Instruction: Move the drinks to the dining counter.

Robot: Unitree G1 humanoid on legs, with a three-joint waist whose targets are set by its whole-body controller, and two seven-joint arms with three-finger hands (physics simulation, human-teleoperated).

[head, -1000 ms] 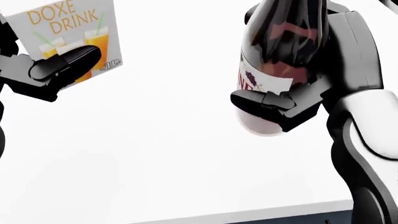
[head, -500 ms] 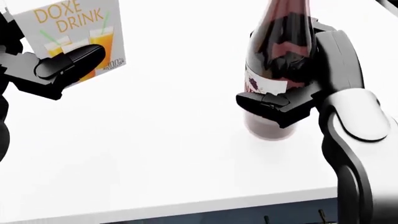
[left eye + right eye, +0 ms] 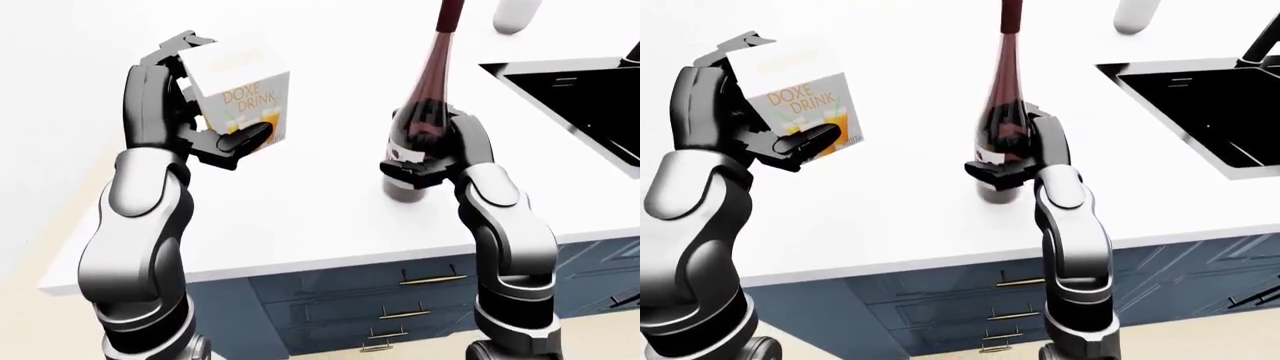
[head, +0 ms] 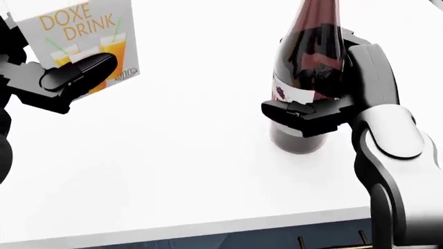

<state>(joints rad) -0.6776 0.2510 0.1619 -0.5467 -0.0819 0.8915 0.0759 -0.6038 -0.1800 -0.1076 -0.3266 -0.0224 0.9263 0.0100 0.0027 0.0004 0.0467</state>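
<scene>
Nearest the camera, blue-grey drawer fronts (image 3: 400,289) with slim metal handles are seen below the edge of the white counter (image 3: 300,217); in the eye views they run along the bottom under the two arms.

Above that edge, the right hand (image 4: 311,111) is closed round the lower body of a dark wine bottle (image 4: 308,67). A thumb is laid across the bottle just under its pale label, and the other fingers are wrapped round its far side. The bottle is held upright, and its base is seen resting on the counter, a soft shadow lying directly beneath it. Its long neck rises out of the top of the head view and is not shown whole in any view.

To the left of the views, the left hand (image 3: 215,135) is closed on a white juice carton (image 3: 240,94) printed "DOXE DRINK" with two glasses of orange juice. One finger is pressed across the printed face, the rest are set behind and beside the carton. The carton is held tilted and raised clear of the counter, well apart from the bottle.

Further off, at the right of the eye views, a black sink (image 3: 1200,112) is sunk into the counter, with part of a dark tap (image 3: 1262,37) at its far edge. A pale cylindrical object (image 3: 1135,15) is partly seen at the top of the view, its nature not discernible.
</scene>
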